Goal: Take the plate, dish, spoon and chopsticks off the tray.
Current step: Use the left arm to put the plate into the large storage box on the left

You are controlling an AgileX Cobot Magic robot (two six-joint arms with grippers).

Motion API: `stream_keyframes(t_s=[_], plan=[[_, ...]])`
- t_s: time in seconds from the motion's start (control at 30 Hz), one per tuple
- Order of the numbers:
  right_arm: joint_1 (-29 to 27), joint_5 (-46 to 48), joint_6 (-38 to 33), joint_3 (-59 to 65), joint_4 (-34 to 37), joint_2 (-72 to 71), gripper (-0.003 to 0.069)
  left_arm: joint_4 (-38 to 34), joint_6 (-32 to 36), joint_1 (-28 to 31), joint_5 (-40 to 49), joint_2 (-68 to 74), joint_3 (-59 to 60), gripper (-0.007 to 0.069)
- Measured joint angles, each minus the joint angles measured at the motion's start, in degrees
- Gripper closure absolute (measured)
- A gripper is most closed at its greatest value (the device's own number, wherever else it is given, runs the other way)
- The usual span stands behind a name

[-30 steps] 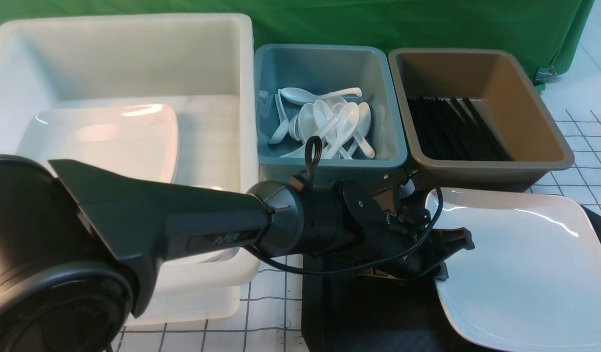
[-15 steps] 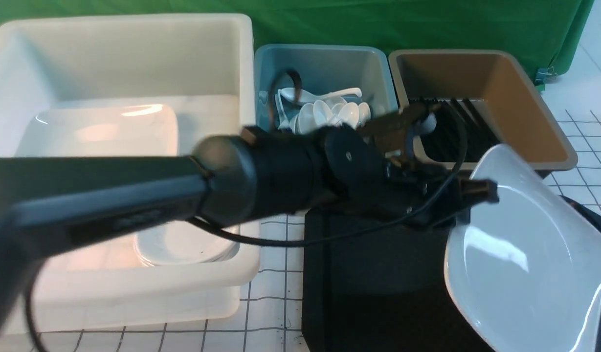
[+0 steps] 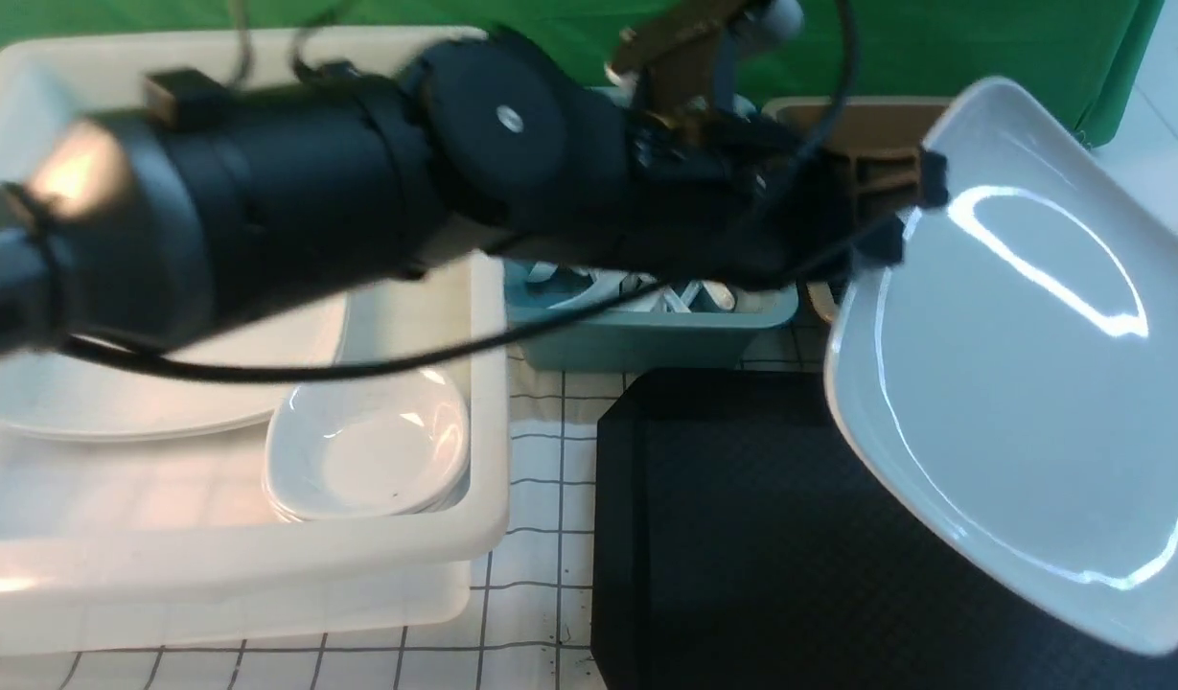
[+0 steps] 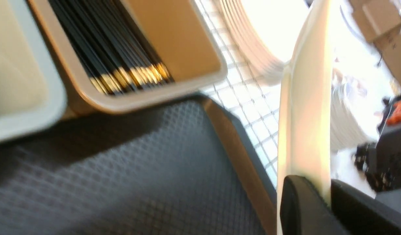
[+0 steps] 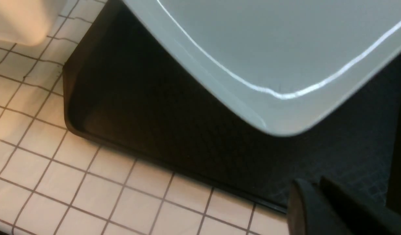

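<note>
Left of the tray [image 3: 742, 537], the white bin [image 3: 243, 575] holds the dish [image 3: 368, 450]. Our left gripper [image 3: 910, 213] reaches across above the tray, its jaws clamped on the rim of the plate [image 3: 1010, 383], which hangs tilted, clear of the tray's right half. Our right gripper [image 5: 313, 187] hovers by the tray's edge, jaws narrow, holding nothing.

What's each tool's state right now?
Left tool: closed on the rim of the plate, held tilted over the tray.
Right tool: closed, holding nothing.

Bright glare streaks on the plate [image 3: 1010, 383], motion-blurred left arm [image 3: 263, 192], blown-out wrist background
</note>
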Motion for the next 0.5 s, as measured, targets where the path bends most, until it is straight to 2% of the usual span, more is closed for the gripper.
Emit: stream_keyframes(t_s=[0.17,0.27,0.43,0.5], plan=[[0.00,0.00,0.00,0.00,0.00,0.00,0.0592,0.80,0.00,7.05,3.19,-4.30,0.00,0.0596],[0.00,0.00,0.00,0.00,0.00,0.00,0.0589,1.40,0.05,14.02,5.82,-8.05,0.00,0.0596],[0.00,0.00,0.00,0.00,-0.35,0.00,0.0588,1.71,0.48,26.93,11.18,-14.10,0.00,0.0597],[0.00,0.00,-0.05,0.00,-0.67,0.00,0.0588,1.85,1.71,35.11,14.42,-16.31,0.00,0.0597]])
